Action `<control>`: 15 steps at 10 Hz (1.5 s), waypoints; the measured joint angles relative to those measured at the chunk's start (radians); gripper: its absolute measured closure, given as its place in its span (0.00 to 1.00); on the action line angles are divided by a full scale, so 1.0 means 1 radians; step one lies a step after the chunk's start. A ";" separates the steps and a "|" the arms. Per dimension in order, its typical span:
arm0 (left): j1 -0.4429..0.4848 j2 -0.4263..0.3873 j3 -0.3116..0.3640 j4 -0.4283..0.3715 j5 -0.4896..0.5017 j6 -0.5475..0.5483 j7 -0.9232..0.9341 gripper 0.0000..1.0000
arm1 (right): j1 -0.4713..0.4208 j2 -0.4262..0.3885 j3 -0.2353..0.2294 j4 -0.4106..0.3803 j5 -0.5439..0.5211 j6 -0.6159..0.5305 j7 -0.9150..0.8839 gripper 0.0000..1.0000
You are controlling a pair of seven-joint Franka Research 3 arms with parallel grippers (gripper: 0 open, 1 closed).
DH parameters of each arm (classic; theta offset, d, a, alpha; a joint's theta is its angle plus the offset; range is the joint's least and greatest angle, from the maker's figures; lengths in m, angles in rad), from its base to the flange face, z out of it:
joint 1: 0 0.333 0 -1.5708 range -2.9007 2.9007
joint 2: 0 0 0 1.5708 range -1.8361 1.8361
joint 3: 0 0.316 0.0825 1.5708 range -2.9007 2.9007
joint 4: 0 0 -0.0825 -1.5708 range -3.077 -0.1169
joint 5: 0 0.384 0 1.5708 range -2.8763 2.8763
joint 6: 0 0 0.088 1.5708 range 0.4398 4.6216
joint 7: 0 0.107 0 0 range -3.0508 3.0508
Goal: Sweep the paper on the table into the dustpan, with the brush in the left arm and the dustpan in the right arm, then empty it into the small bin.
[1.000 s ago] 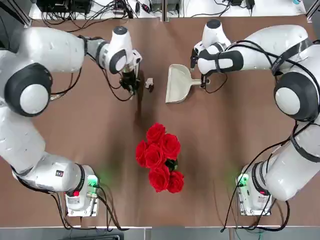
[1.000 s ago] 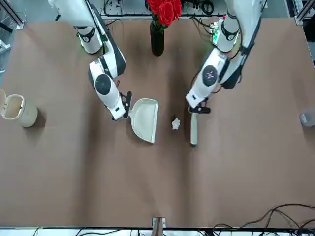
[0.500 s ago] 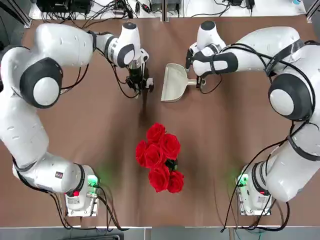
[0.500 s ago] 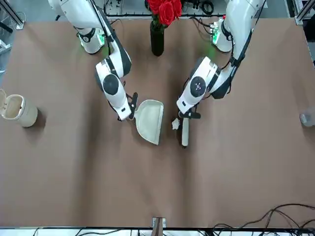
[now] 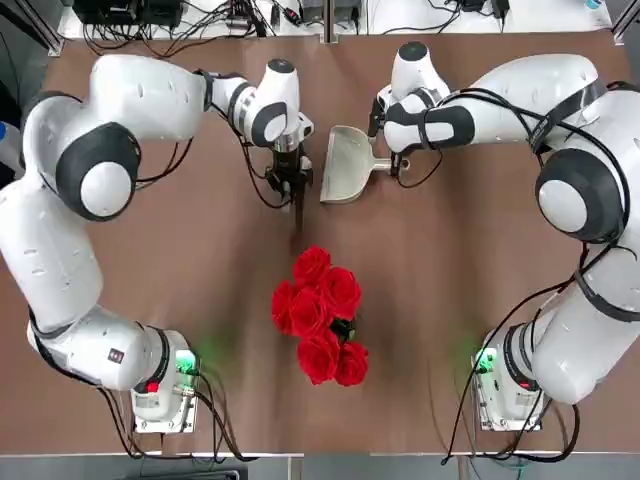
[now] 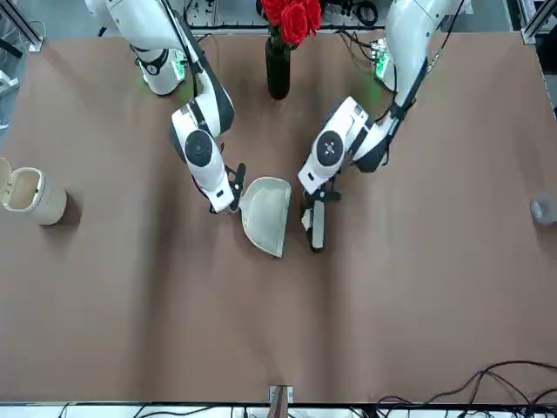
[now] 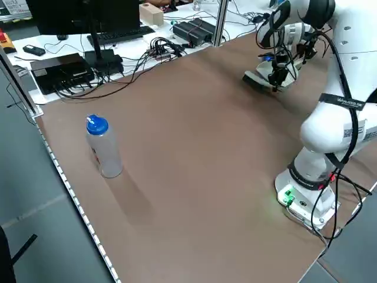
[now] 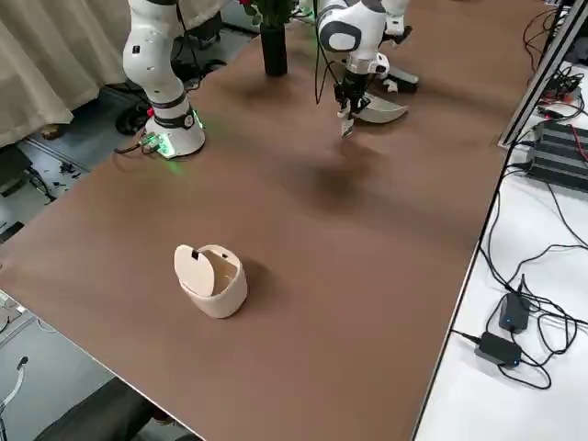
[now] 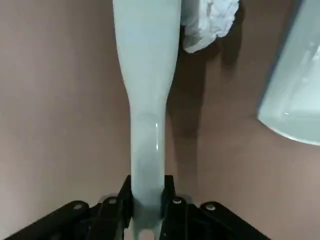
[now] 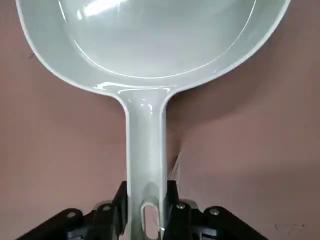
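Brown and matte, the surface (image 5: 200, 260) carries little besides what I am working with, and I place everything by the dustpan (image 5: 345, 165). My right hand (image 5: 392, 167) is clamped on its short handle, the scoop lying low on the surface with its wide lip turned toward my other arm — held that way, I judge, so a scrap pushed along the top can slide straight in. Just beside that lip stands the brush (image 6: 318, 225), its slim handle pinched between the fingers of my left hand (image 5: 288, 172) and its head lowered to the surface. The paper (image 9: 209, 22) sits pressed against the brush head on the side facing the dustpan, between the two tools, close to the lip but not yet in the scoop; the scoop itself looks empty from my right wrist. So I take the sweep to be nearly finished, with one short push left.

Red roses (image 5: 318, 315) in a dark vase stand nearer my bases than the dustpan, out of the brush's path. The small bin (image 6: 33, 197) waits well apart from the dustpan, far out beyond my right arm — a long carry, so the scoop will need to stay level. A bottle with a blue cap (image 7: 102, 147) stands well away on the opposite side.
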 joint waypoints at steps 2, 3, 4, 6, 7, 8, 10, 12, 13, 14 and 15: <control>-0.059 0.038 0.000 0.055 0.000 0.000 -0.061 0.74 | 0.000 0.000 0.000 0.000 0.000 0.000 0.001 0.67; -0.089 0.064 0.000 0.082 0.000 0.000 -0.094 0.74 | 0.001 0.000 0.000 0.000 0.000 0.000 0.001 0.67; -0.112 0.088 0.000 0.112 0.000 0.000 -0.125 0.74 | 0.001 0.000 0.000 0.001 0.000 0.000 0.001 0.67; -0.135 0.122 0.000 0.173 0.000 0.000 -0.161 0.74 | 0.001 0.001 0.000 0.001 0.000 0.000 0.002 0.67; -0.147 0.134 0.000 0.203 0.000 0.000 -0.176 0.74 | 0.001 0.001 0.000 0.001 0.000 -0.001 0.002 0.67; -0.155 0.142 0.000 0.227 0.000 0.000 -0.186 0.74 | 0.001 0.001 0.000 0.001 0.000 -0.001 0.002 0.67; -0.165 0.144 0.000 0.255 0.000 0.000 -0.194 0.74 | 0.001 0.001 -0.001 0.003 0.000 -0.015 0.004 0.67; -0.164 0.143 0.000 0.270 0.000 -0.012 -0.191 0.74 | -0.004 0.000 -0.009 0.012 0.000 -0.048 0.005 0.67; -0.158 0.138 0.001 0.276 0.000 -0.045 -0.183 0.74 | -0.011 0.000 -0.012 0.015 0.000 -0.060 0.005 0.67; -0.141 0.125 0.002 0.285 0.000 -0.102 -0.167 0.74 | -0.019 0.000 -0.015 0.019 0.000 -0.072 0.004 0.67; -0.108 0.097 0.002 0.292 0.000 -0.161 -0.143 0.74 | -0.034 -0.003 -0.016 0.023 0.000 -0.085 0.004 0.67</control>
